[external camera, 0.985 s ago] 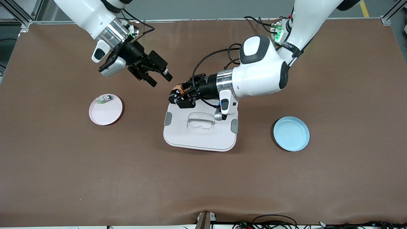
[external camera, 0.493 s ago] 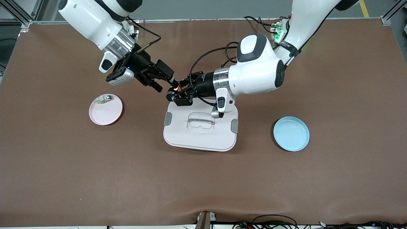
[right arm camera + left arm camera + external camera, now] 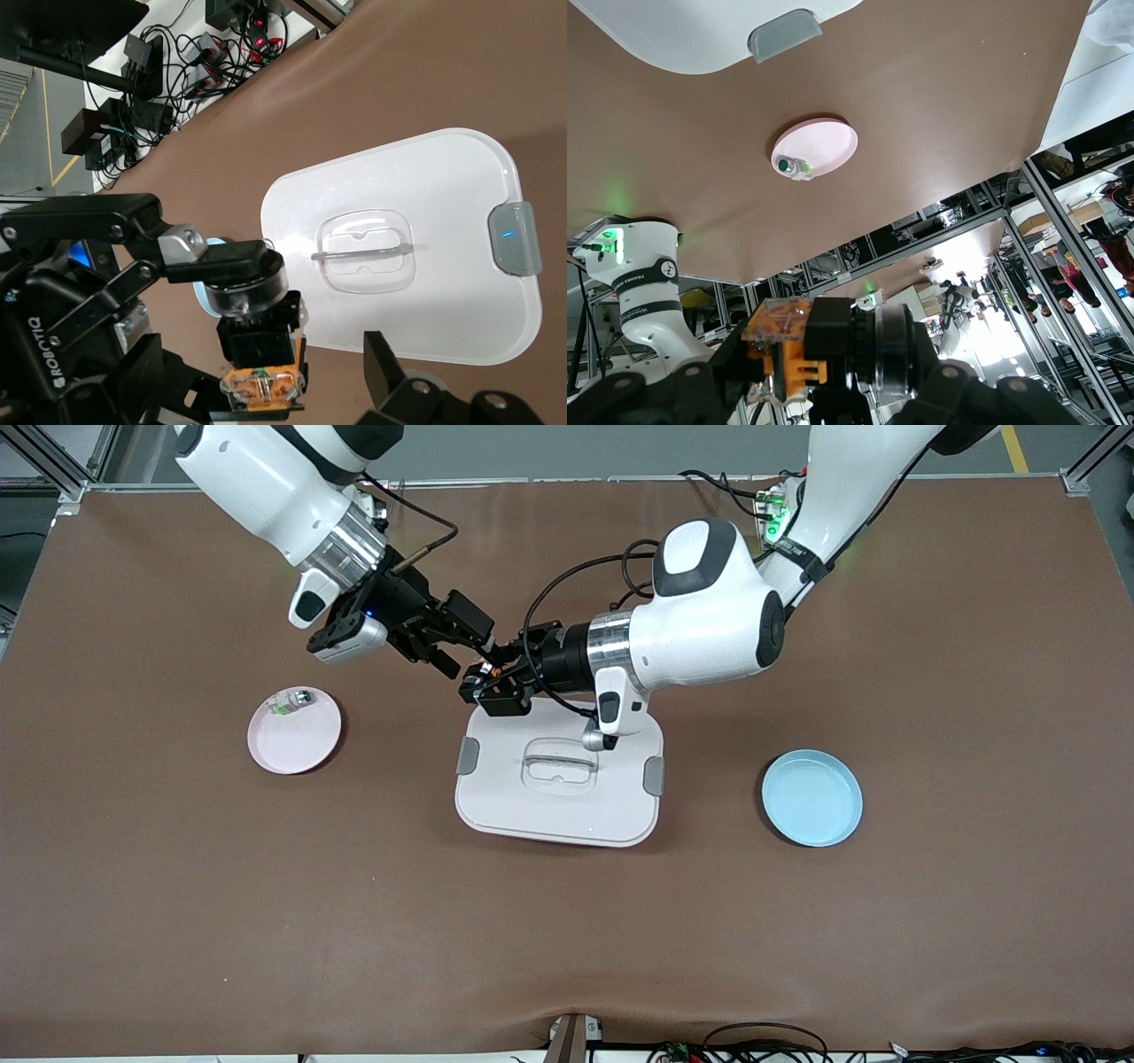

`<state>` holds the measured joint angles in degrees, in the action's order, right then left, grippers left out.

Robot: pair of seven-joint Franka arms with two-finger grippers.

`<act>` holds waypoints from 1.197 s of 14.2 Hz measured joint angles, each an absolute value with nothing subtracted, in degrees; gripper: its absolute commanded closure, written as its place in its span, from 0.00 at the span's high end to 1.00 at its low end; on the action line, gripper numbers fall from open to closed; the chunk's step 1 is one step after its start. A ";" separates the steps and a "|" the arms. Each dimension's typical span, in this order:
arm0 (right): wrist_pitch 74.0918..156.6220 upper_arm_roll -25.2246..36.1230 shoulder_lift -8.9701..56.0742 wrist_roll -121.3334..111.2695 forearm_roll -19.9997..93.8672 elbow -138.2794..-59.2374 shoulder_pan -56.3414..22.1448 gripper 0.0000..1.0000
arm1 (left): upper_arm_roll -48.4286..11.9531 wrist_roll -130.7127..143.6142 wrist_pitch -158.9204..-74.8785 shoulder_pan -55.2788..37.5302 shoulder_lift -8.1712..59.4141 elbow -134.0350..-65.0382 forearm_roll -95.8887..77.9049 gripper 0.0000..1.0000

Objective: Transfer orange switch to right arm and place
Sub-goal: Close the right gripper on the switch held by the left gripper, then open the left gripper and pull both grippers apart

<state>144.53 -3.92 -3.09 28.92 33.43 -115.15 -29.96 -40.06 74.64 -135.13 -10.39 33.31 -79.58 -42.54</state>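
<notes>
The orange switch (image 3: 492, 670) is held up in the air over the table beside the white lid's edge nearest the arms' bases. My left gripper (image 3: 485, 682) is shut on it. In the left wrist view the switch (image 3: 787, 347) shows an orange clear-topped end and a black barrel between that gripper's (image 3: 833, 376) jaws. My right gripper (image 3: 471, 657) is open, its fingers on either side of the switch. In the right wrist view the switch (image 3: 262, 382) sits between the open right gripper (image 3: 266, 394), apart from both fingers.
A white lid (image 3: 558, 802) with a clear handle lies mid-table. A pink plate (image 3: 297, 740) holding a small green-and-silver part (image 3: 292, 701) lies toward the right arm's end. A blue plate (image 3: 811, 797) lies toward the left arm's end.
My right gripper has come down and across to my left gripper and now straddles the switch. My left gripper has shifted slightly toward it, still holding the switch.
</notes>
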 measured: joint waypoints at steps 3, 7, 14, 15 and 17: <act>144.20 -3.93 -2.44 28.99 32.70 -115.16 -30.03 1.00 | -40.02 74.64 -135.14 -10.38 33.51 -79.58 -42.54 0.00; 142.34 -3.92 -2.41 29.12 32.55 -115.15 -30.04 1.00 | -40.02 74.64 -135.33 -10.33 33.51 -79.36 -42.54 0.00; 142.33 -3.96 -2.41 29.48 32.55 -114.91 -30.22 0.38 | -39.96 74.64 -135.46 -10.16 33.52 -79.37 -42.53 0.00; 142.33 -4.05 -2.41 29.64 32.55 -114.56 -30.28 0.37 | -39.96 74.64 -135.46 -10.20 33.54 -79.40 -42.53 0.00; 142.18 -4.18 -2.41 29.78 32.35 -113.98 -30.29 0.40 | -39.95 74.65 -135.54 -10.28 33.54 -79.39 -42.53 0.00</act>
